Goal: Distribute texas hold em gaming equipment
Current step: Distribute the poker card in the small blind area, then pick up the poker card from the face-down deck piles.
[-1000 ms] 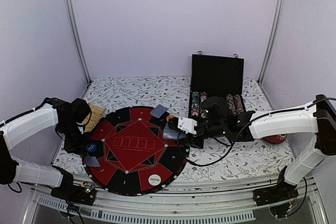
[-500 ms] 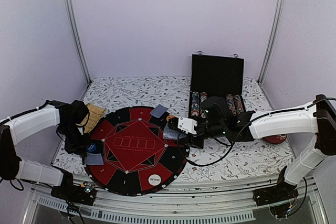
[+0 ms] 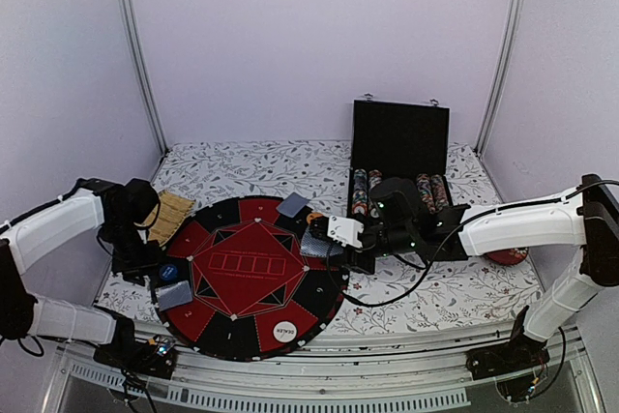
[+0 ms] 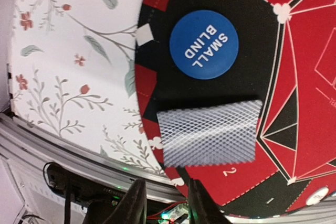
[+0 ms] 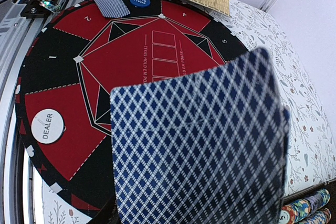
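A round red-and-black poker mat [image 3: 253, 278] lies on the table. One playing card [image 3: 174, 295] lies face down on the mat's left edge by the number 2, and it shows in the left wrist view [image 4: 210, 132]. A blue "SMALL BLIND" disc [image 4: 203, 44] sits beside it. My left gripper [image 3: 143, 264] is open and empty just off the mat's left edge, its fingertips [image 4: 134, 203] apart. My right gripper [image 3: 324, 244] is shut on a fanned stack of playing cards [image 5: 199, 145] over the mat's right edge. Another card [image 3: 292, 205] lies at the mat's far edge. The white DEALER disc [image 3: 285, 332] lies near the front.
An open black chip case [image 3: 399, 137] with rows of chips [image 3: 368, 191] stands behind the right gripper. A woven tray [image 3: 172, 212] lies left of the mat. A red object [image 3: 508, 256] sits under the right arm. A metal rail [image 3: 319, 374] runs along the near edge.
My left gripper has let go of the card on the mat's left edge and drawn back to the left, off the mat. The right arm has not moved.
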